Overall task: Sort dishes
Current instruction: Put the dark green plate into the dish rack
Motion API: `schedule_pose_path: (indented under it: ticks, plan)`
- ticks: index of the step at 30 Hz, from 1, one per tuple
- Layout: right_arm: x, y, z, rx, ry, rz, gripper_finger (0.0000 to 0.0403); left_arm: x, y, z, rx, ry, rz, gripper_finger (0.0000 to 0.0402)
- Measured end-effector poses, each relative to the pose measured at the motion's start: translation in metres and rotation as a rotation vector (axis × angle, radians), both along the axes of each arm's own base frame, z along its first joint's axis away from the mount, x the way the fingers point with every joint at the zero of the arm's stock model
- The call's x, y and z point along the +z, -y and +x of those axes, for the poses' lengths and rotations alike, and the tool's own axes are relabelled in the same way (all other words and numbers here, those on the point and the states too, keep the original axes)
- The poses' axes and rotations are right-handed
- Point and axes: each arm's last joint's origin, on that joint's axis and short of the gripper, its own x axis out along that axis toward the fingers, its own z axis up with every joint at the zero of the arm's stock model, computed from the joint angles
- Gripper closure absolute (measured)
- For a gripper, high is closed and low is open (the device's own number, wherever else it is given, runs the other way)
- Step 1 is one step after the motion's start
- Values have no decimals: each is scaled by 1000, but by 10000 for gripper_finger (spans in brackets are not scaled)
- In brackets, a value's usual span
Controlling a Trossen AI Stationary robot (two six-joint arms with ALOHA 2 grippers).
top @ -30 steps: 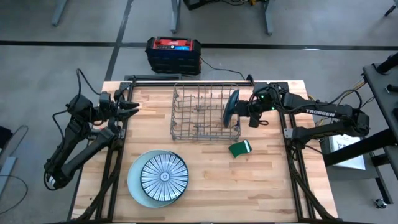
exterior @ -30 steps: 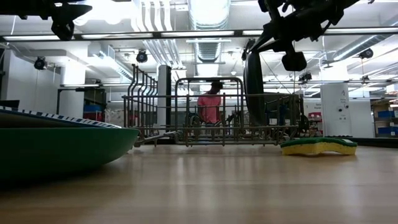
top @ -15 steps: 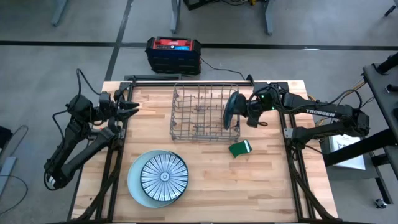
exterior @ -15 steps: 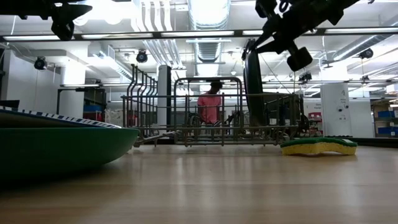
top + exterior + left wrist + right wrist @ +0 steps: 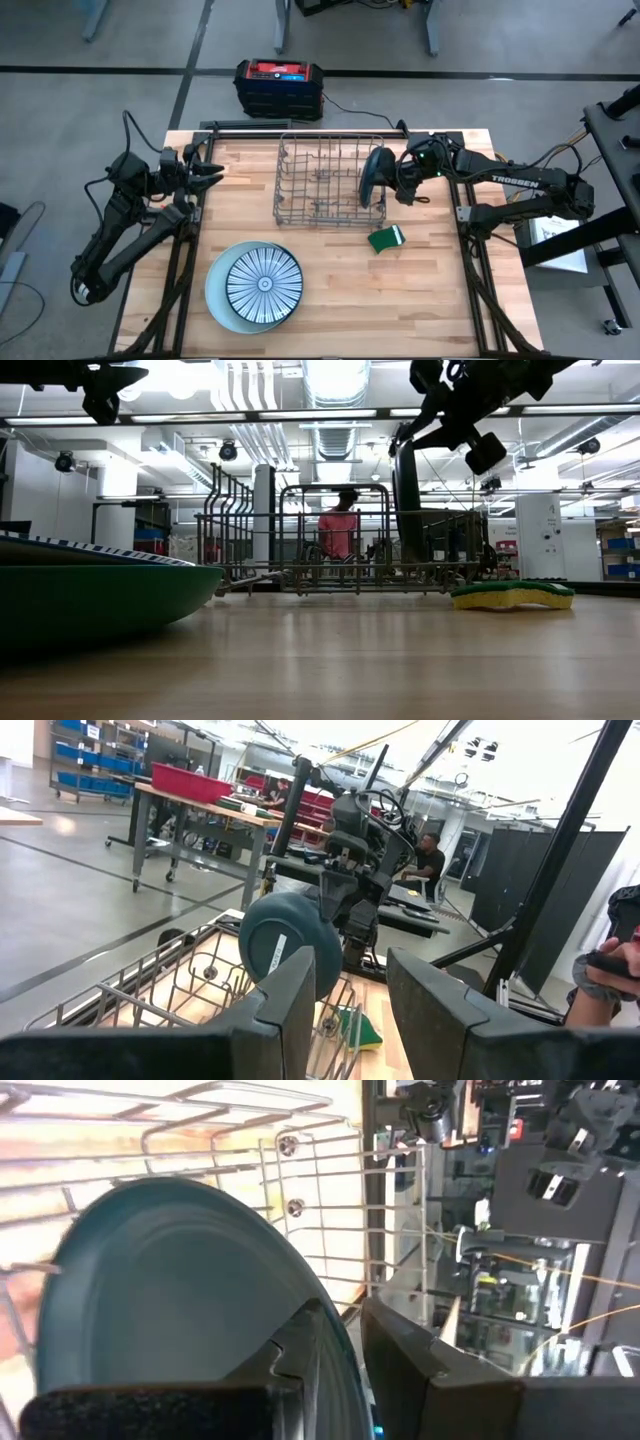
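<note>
Teal plate (image 5: 372, 176) is gripped on edge by right pincer (image 5: 392, 180) at rack (image 5: 330, 182) right end, centre frame; racking underway. Next: lowering into slot, release. Left pincer (image 5: 207, 172) is parked open, left.

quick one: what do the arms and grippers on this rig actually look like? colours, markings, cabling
Both arms are dark, near-black, jointed links. The right arm has white TROSSEN lettering on its forearm, a small green light near the wrist, and loose black cables trailing off its far end. The left arm also has black cable loops around its upper joints. The left gripper has broad, flat, dark grey fingers; the right gripper has matching dark angular ones.
</note>
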Motion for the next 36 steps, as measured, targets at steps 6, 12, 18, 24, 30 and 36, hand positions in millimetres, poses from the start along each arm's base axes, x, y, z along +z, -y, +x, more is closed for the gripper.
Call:
schedule_pose_path:
  ticks: [6,12,18,24,30,36]
  plan:
    - [0,0,0,-38,-4,62,327,0,0,0,0,0,0,285]
    - [0,0,0,-84,1,137,310,0,0,0,0,0,0,285]
    - [0,1,-1,-162,-2,197,289,0,0,0,0,0,0,285]
    - [0,3,-1,-251,-7,211,276,0,0,0,-1,0,0,285]
    - [-3,3,-3,-275,-41,242,269,0,0,0,-1,0,0,285]
    - [-5,3,-5,-371,-63,344,274,0,0,0,0,0,0,285]
